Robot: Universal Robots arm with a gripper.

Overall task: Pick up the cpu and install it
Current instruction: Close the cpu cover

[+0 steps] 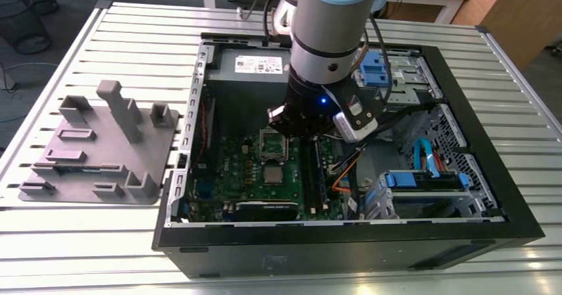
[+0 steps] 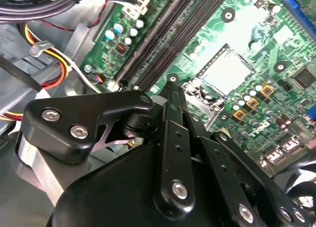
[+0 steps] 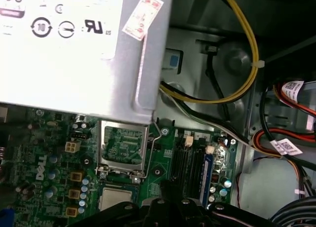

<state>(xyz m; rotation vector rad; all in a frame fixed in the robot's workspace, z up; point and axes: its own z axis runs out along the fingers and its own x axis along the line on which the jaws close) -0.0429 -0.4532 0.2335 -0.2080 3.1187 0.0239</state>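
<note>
Arm reaches down into the open computer case (image 1: 351,242) on the slatted table (image 1: 131,255), and the gripper (image 1: 294,132) hangs just above the motherboard (image 1: 237,170). The cpu (image 1: 274,174) is not in the gripper. It lies flat on the board as a pale silver square that looks seated in the socket, and in the exterior view it sits just beside the gripper on the side nearer the case's front edge. In the first wrist view the cpu (image 3: 114,198) lies next to the hinged retention frame (image 3: 123,144), which stands flipped open and leans toward the power supply (image 3: 74,49), so the socket looks unlatched. In the second wrist view the gripper (image 2: 169,89) looks clenched, tips together with nothing between them, clear of the cpu (image 2: 228,69) and not touching it. The grey fixture plate (image 1: 97,143) sits well apart on the table at the exterior view's left, and I see no chip on it. My read is that pickup and placement are done and the chip is in the socket. The frame is not closed over it, so the install looks unfinished. Whether the chip is fully seated I can't confirm.
</note>
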